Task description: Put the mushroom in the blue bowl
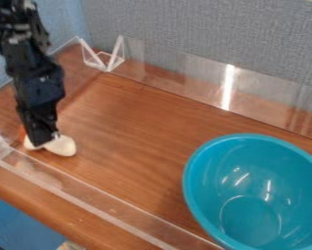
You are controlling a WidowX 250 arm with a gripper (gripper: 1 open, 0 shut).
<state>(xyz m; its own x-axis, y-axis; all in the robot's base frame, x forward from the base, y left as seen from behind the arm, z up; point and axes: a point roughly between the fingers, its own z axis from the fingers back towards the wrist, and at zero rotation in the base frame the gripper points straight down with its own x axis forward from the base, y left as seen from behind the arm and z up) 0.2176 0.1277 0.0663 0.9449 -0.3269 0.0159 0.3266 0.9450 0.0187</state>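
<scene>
- My gripper point(43, 139), at the far left of the wooden table point(132, 137), is clenched, its fingertips down on the mushroom point(59, 146); blur on the arm softens the view, but I read it as not yet a grasp.
- The mushroom, pale and plump, shows beneath and beside my fingertips, its rounded end pointing toward the clear strip point(112, 203) along the table's near edge. Whether it touches the tabletop, I cannot tell.
- Waiting at lower right, well apart from the mushroom: the blue bowl point(255, 186), upright, its wide mouth open to the camera and no mushroom inside.
- The step in hand, by my judgement, is the pickup, with the carry and the drop ahead of me.
- Next I should grasp the mushroom and raise it straight up, high enough to pass over the bowl's rim, checking that the grip holds.
- From there the move calls for a level swing across the table, a halt above the bowl's middle, and a low release.
</scene>
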